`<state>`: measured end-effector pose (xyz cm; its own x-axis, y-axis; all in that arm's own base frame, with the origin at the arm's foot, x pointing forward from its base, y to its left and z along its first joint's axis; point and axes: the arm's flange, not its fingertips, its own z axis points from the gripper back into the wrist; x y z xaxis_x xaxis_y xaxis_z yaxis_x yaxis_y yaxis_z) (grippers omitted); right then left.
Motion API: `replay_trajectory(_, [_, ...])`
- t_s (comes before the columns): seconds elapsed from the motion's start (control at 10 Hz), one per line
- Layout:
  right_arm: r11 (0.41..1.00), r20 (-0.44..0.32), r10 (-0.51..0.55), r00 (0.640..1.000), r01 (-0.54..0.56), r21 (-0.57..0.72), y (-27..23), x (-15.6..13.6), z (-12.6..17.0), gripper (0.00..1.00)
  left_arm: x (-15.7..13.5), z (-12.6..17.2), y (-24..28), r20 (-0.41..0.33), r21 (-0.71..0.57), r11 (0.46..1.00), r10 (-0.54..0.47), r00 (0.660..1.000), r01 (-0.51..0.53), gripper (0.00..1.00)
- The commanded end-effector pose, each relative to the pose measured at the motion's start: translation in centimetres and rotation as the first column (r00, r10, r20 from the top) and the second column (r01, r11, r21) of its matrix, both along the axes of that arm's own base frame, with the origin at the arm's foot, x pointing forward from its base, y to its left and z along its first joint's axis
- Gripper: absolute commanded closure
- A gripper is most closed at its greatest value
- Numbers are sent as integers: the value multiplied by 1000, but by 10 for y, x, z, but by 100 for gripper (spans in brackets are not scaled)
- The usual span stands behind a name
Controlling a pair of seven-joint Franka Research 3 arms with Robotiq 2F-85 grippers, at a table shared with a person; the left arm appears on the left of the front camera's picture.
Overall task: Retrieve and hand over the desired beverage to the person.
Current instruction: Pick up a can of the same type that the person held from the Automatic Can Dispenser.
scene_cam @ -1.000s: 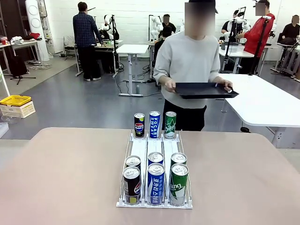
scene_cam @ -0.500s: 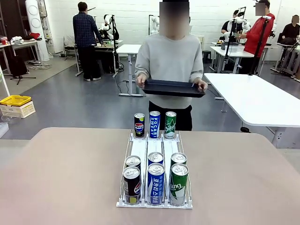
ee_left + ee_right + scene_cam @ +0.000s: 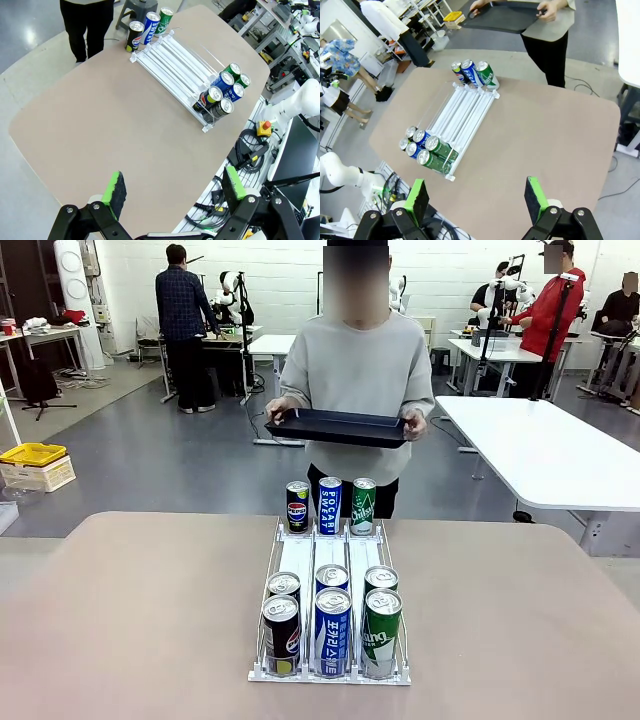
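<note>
Change: person point(image 3: 355, 370) holding black tray point(image 3: 340, 427) has stepped from right of the can rack point(image 3: 331, 560) to squarely behind its far end | Stock: far-end cans point(image 3: 329, 505) three, near-end cans point(image 3: 332, 625) six, near-end ones seated in rack, far-end ones on table just beyond it; wanted drink not indicated | left end effector point(image 3: 174, 185) and right end effector point(image 3: 476, 199): both spread, empty, well apart from rack, over surface point(image 3: 150, 620) | Read: receiver ready, pick not begun

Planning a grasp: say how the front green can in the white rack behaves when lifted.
The slim green metal can looks smooth, probably slippery. Top seems sealed: likely full, heavyish. The green can behind may slide down the white rack.
</note>
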<state>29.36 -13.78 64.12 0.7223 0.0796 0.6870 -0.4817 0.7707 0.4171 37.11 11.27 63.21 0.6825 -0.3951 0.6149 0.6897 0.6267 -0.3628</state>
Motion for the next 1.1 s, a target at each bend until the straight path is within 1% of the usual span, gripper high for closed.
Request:
replay_trajectory(0.0, [1000, 6, 21, 1000, -21, 17, 0, 3, 2, 0, -1, 0, 2, 5, -13, 1000, -9, 1000, 9, 0])
replay_trajectory(1.0, [1000, 6, 21, 1000, -21, 17, 0, 3, 2, 0, -1, 0, 2, 5, -13, 1000, -9, 1000, 9, 0])
